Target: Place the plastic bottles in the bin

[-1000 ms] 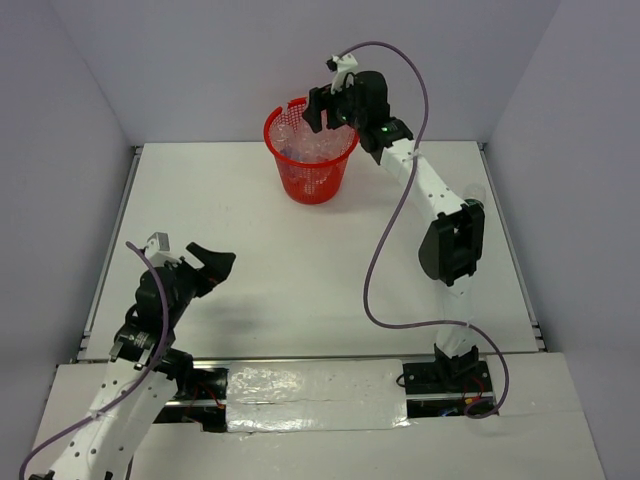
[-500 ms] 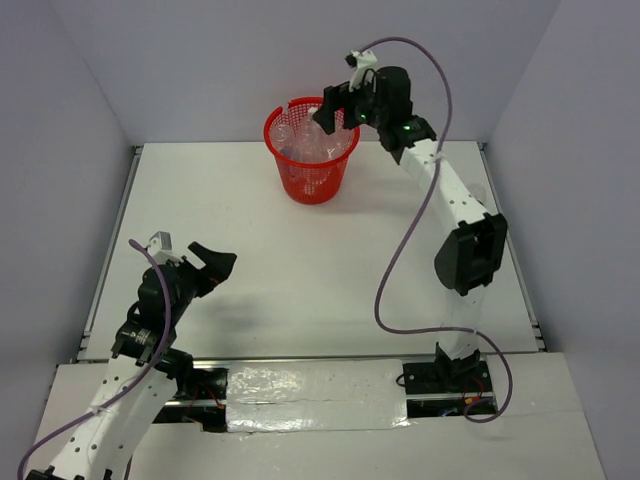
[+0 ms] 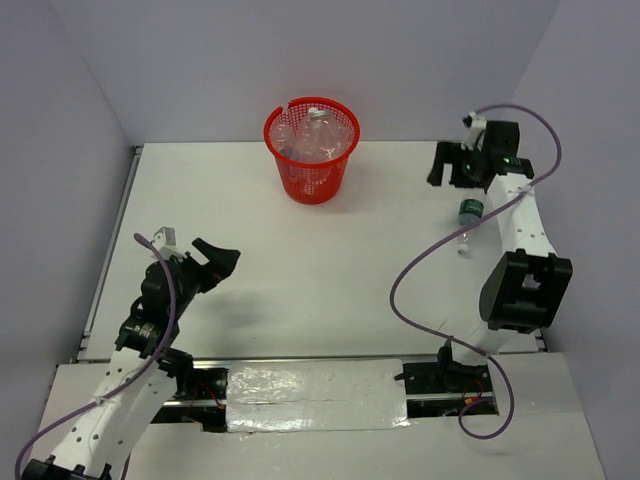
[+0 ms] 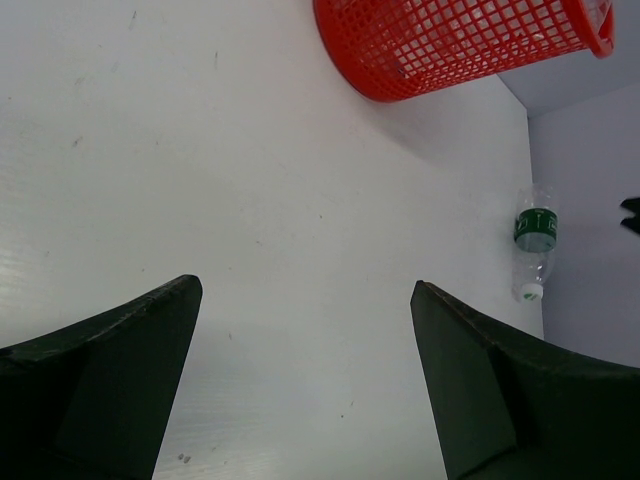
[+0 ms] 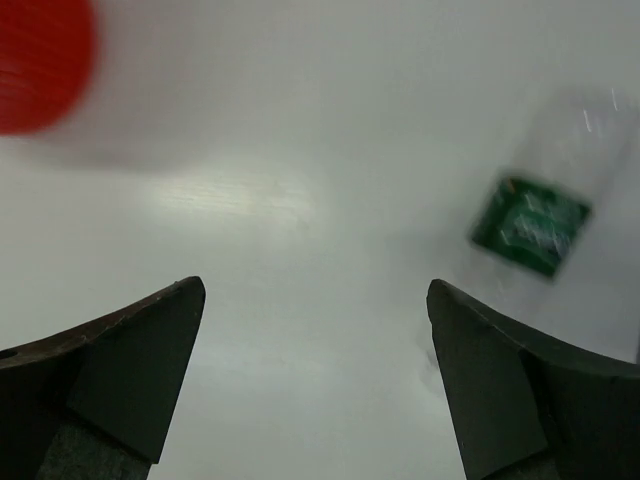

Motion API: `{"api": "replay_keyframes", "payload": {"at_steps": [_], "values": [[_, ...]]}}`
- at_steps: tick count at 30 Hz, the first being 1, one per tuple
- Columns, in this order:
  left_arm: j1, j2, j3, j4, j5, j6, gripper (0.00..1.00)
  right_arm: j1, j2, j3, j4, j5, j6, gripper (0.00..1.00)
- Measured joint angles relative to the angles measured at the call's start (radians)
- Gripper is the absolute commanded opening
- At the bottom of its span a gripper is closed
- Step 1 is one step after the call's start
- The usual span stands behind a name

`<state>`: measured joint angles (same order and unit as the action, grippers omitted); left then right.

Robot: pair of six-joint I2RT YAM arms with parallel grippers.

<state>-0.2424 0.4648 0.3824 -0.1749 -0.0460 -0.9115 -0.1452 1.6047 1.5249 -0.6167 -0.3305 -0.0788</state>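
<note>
Pickup of the green-labelled bottle (image 3: 469, 214) lying at three o'clock looks the step in hand, other plastic bottles (image 3: 312, 136) already in the bin (image 3: 312, 182) at twelve: the right gripper (image 3: 447, 164), wide and empty near it, must descend astride and close, while the left gripper (image 3: 216, 262) waits wide open at eight.

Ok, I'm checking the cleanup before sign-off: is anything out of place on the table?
Yes. One green-labelled bottle lies on its side near the right edge of the table, apart from the red bin, which already holds several clear bottles. Nothing looks spilled or damaged.
</note>
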Motion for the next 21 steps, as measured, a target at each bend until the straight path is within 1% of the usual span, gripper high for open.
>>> {"api": "replay_keyframes", "payload": {"at_steps": [3, 5, 9, 14, 21], "values": [[0.0, 0.044, -0.011, 0.04, 0.016, 0.0, 0.99, -0.097, -0.009, -0.163, -0.047, 0.142, -0.003, 1.0], [0.0, 0.078, -0.018, 0.065, 0.03, 0.0, 0.99, -0.148, -0.017, -0.243, -0.074, 0.227, -0.007, 1.0], [0.0, 0.138, -0.022, 0.111, 0.056, 0.0, 0.99, -0.202, -0.032, -0.317, -0.079, 0.329, -0.025, 1.0], [0.0, 0.162, -0.023, 0.142, 0.073, 0.013, 1.0, -0.231, -0.016, -0.312, -0.034, 0.362, -0.05, 1.0], [0.0, 0.144, -0.023, 0.142, 0.074, 0.018, 0.99, -0.241, 0.143, -0.158, -0.021, 0.306, -0.027, 1.0]]}}
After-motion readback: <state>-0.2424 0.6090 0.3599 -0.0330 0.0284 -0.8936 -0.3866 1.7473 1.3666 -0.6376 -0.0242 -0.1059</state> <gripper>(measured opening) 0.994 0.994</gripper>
